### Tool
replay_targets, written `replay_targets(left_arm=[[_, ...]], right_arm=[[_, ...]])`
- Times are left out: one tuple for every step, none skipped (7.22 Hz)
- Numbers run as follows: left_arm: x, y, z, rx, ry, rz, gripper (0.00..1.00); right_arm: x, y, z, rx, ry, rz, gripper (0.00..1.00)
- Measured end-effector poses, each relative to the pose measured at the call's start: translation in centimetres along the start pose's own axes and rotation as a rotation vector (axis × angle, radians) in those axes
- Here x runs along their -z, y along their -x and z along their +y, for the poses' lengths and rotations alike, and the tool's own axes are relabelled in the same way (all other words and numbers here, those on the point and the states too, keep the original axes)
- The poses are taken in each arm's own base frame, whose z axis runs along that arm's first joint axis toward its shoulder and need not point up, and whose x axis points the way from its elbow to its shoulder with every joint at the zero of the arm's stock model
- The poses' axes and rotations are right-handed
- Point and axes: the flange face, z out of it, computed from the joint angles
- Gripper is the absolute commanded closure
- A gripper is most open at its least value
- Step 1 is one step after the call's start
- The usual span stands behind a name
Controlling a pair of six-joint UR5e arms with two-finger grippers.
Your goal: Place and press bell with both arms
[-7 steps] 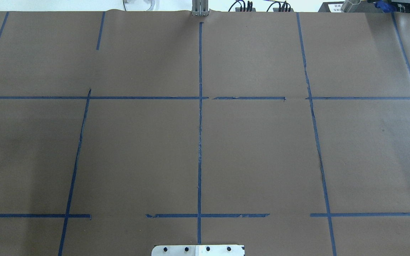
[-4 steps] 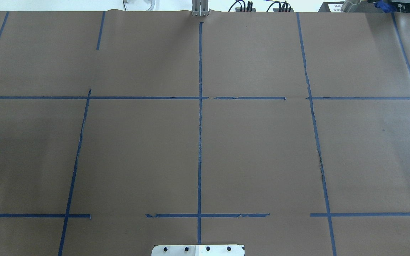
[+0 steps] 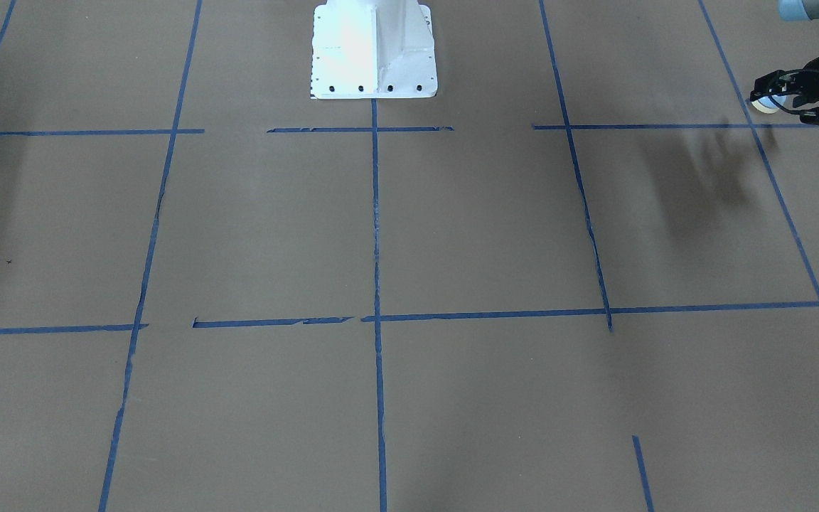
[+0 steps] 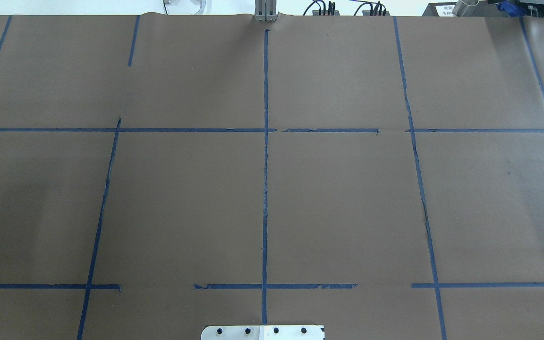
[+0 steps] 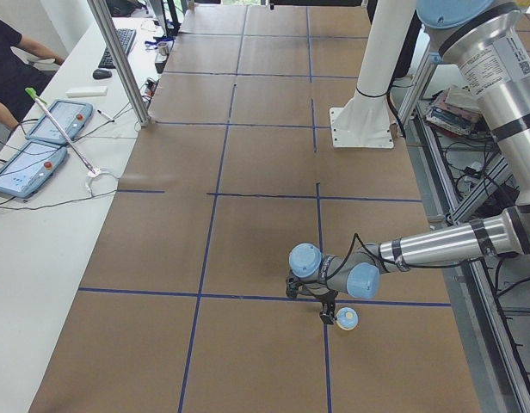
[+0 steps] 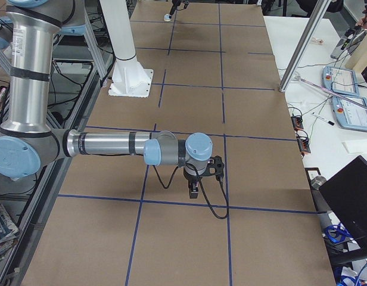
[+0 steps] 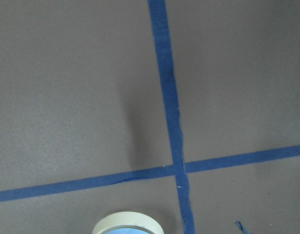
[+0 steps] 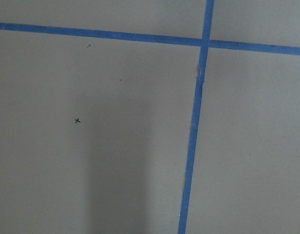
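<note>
The bell [image 3: 762, 105] is light blue with a cream base. It sits flat at the tip of my left gripper [image 3: 766, 99], on the brown table near a blue tape crossing. The left gripper [image 5: 334, 313] is open above the bell [image 5: 348, 319]. In the left wrist view only the bell's cream rim [image 7: 128, 225] and part of its blue top show, at the bottom edge. My right gripper [image 6: 195, 189] points down over a tape line at the other end of the table. It shows only in the exterior right view, so I cannot tell whether it is open or shut. The overhead view shows neither arm nor the bell.
The white bolted pedestal [image 3: 374, 50] stands at the robot's edge of the table. Blue tape lines [image 4: 265, 189] grid the brown paper. Across the table are an aluminium post [image 5: 123, 60], tablets [image 5: 24, 168] and an operator [image 5: 7, 60]. A laptop [image 6: 350, 196] is beside the table's right end.
In the overhead view no arm or bell appears in any frame. Only the faint shadow at the table's left grows lighter.
</note>
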Motion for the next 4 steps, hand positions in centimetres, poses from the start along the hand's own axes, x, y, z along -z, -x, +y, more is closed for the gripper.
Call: replay_targets(left_arm=[[-0.6, 0.6, 0.3, 0.002, 0.009, -0.004, 0.0], [-1.4, 1.2, 0.6, 0.006, 0.022, -0.008, 0.0], [-2.0, 1.7, 0.9, 0.008, 0.036, -0.011, 0.0], [-2.4, 1.9, 1.0, 0.008, 0.047, -0.014, 0.0]], right_arm=[[0.0, 0.0, 0.0, 0.0, 0.0, 0.0, 0.0], [0.0, 0.0, 0.0, 0.001, -0.001, 0.0, 0.0], [0.0, 0.0, 0.0, 0.003, -0.002, 0.0, 0.0], [0.0, 0.0, 0.0, 0.005, -0.004, 0.0, 0.0]])
